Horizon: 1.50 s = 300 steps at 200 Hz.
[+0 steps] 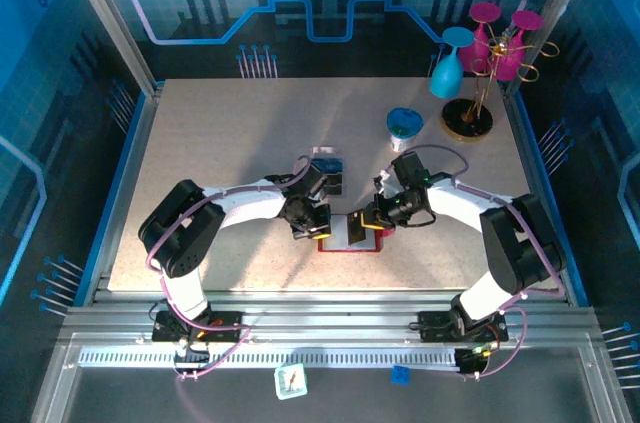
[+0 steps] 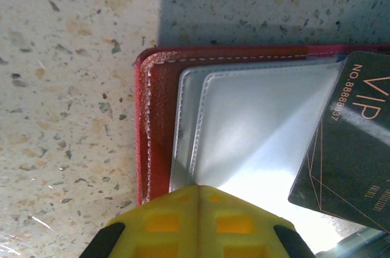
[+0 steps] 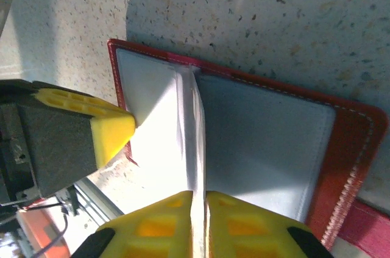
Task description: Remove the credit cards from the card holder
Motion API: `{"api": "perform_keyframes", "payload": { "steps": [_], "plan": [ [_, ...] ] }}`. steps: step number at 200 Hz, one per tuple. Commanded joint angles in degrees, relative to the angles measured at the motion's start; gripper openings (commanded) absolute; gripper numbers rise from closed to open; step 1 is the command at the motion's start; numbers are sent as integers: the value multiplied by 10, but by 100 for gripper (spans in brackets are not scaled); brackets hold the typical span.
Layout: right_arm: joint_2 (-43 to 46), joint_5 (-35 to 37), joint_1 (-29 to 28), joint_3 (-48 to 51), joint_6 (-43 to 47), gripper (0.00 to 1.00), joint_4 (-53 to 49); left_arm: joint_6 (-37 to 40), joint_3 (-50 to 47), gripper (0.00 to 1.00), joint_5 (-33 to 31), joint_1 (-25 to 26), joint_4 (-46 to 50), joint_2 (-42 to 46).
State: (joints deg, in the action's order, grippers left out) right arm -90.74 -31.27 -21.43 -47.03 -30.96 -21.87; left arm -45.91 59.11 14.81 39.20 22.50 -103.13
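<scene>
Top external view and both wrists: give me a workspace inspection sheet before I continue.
surface: speckled table, no spill seen.
job's things: card holder lies open; black card tilted over its pockets; loose cards, blurred, behind the left arm.
clutter: blue-topped tub and glass rack, far right.
grippers: left gripper shut, tips at the holder's pocket edge; right gripper slightly open around thin sheet, card or pocket leaf unclear.
cables: purple cables run along both arms.
surroundings: blue enclosure walls; aluminium frame at the near edge.

Black card [image 2: 356, 142] and card holder [image 2: 159, 130] cropped at right
</scene>
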Motion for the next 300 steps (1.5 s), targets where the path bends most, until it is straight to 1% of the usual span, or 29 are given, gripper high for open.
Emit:
{"api": "perform_keyframes", "payload": {
  "steps": [1, 30, 75, 185, 225, 245, 268, 300],
  "plan": [
    [-15, -36, -9, 13, -29, 15, 36, 15, -7, 0, -12, 5, 28, -23],
    [-21, -29, -16, 15, -31, 16, 36, 16, -7, 0, -13, 6, 30, -23],
    [-9, -16, -17, 15, -27, 9, 31, 19, 8, 0, -13, 11, 38, -21],
    [-13, -18, -17, 21, -27, 9, 36, 19, 55, 0, -7, 30, 49, -41],
    [-1, -15, -17, 23, -25, 8, 30, 17, 58, 0, -19, 31, 54, -22],
    [16, -4, -15, 13, -16, 8, 9, 18, 58, 0, -28, 31, 61, -15],
    [38, 25, -14, -8, 2, 8, -34, 17, 52, 0, -38, 30, 59, -7],
    [63, 58, -13, -30, 24, 8, -89, 15, 44, 0, -31, 30, 50, -4]
  ]
}}
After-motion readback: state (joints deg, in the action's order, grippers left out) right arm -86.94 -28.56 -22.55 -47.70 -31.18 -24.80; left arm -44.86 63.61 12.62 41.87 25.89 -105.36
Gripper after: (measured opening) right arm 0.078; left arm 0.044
